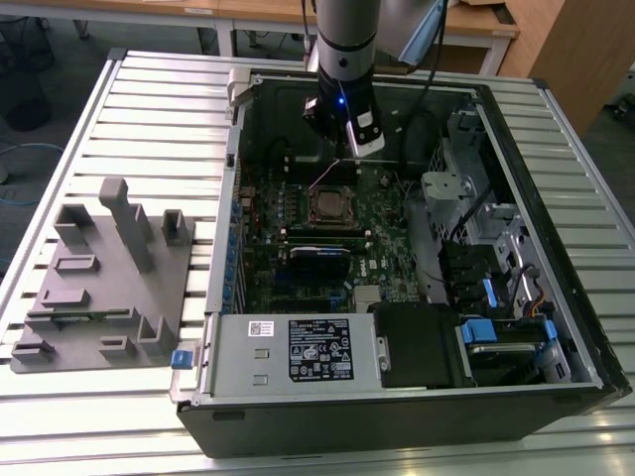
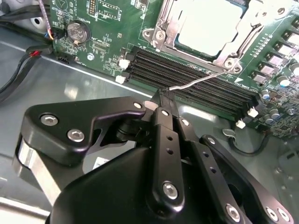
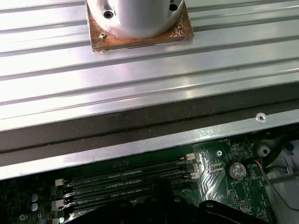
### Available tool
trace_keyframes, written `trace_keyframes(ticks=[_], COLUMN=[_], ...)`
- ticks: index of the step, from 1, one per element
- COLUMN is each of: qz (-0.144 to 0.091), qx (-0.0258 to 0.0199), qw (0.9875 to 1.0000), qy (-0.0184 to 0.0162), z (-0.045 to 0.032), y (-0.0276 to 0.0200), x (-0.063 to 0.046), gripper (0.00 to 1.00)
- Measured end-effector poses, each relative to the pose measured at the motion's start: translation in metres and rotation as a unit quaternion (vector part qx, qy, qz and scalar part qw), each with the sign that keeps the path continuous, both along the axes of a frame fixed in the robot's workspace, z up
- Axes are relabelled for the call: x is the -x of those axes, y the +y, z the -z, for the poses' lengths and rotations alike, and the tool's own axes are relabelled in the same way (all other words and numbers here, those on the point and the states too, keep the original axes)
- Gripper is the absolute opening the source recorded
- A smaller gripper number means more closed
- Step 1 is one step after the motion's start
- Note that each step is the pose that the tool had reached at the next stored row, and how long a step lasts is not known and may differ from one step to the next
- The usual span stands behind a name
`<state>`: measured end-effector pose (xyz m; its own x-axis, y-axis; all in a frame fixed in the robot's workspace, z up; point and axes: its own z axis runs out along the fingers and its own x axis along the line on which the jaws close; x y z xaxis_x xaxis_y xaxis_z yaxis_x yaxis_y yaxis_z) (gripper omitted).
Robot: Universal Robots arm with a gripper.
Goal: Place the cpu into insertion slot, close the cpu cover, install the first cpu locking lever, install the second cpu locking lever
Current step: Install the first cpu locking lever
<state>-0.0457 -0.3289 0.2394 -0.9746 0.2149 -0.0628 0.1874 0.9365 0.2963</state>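
Already the small flat grey-topped cpu (image 2: 205, 28) sits in the dark-framed insertion slot (image 1: 330, 206) under the closed silver frame cpu cover (image 2: 164, 21). Just across the long black memory slots (image 2: 196, 77), the black gripper (image 2: 162, 95), fingers pressed together, meets the free end of a thin wire locking lever (image 2: 201, 79) running lengthwise toward that socket.

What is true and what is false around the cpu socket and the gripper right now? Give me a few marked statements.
1. The cpu cover stands upright and open. False: in the second wrist view it lies flat, framing the cpu.
2. The gripper hangs over the grey fixture beside the case. False: it is inside the computer case, next to the memory slots.
3. A locking lever reaches out over the memory slots, and its free end meets the gripper's tip. True.
4. A coin cell sits on the green board. True.
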Motion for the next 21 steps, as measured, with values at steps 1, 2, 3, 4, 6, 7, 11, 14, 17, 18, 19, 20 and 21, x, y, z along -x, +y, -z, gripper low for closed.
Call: trace_keyframes(ticks=[1, 2, 3, 4, 6, 7, 11, 14, 17, 18, 19, 20, 21], qz=[0.0, 0.0, 0.0, 0.0, 0.0, 0.0, 0.0, 0.0, 0.0, 0.0, 0.0, 0.0, 0.0], qx=[0.0, 0.0, 0.0, -0.0001, -0.0002, 0.0, 0.0, 0.0, -0.0001, -0.0002, -0.0002, -0.0002, -0.0001], qw=[1.0, 1.0, 1.0, 1.0, 1.0, 1.0, 1.0, 1.0, 1.0, 1.0, 1.0, 1.0, 1.0], qy=[0.0, 0.0, 0.0, -0.0001, -0.0001, 0.0, -0.0006, -0.002, -0.0028, -0.0029, -0.003, -0.003, -0.003], z=[-0.0007, -0.0012, -0.0016, -0.0017, -0.0017, -0.0018, -0.0016, -0.0006, 0.0015, 0.0023, 0.0031, 0.004, 0.0048], y=[0.0, 0.0, 0.0, 0.0, 0.0, -0.0001, -0.0051, -0.01, -0.0132, -0.0138, -0.0144, -0.015, -0.0156], x=[0.0, 0.0, 0.0, 0.0, 0.0, 0.0, 0.0, 0.0, 0.0, 0.001, 0.001, 0.001, 0.001], gripper=[0.11, 0.11, 0.11, 0.11, 0.11, 0.11, 0.11, 0.11, 0.11, 0.11, 0.11, 0.11, 0.11])
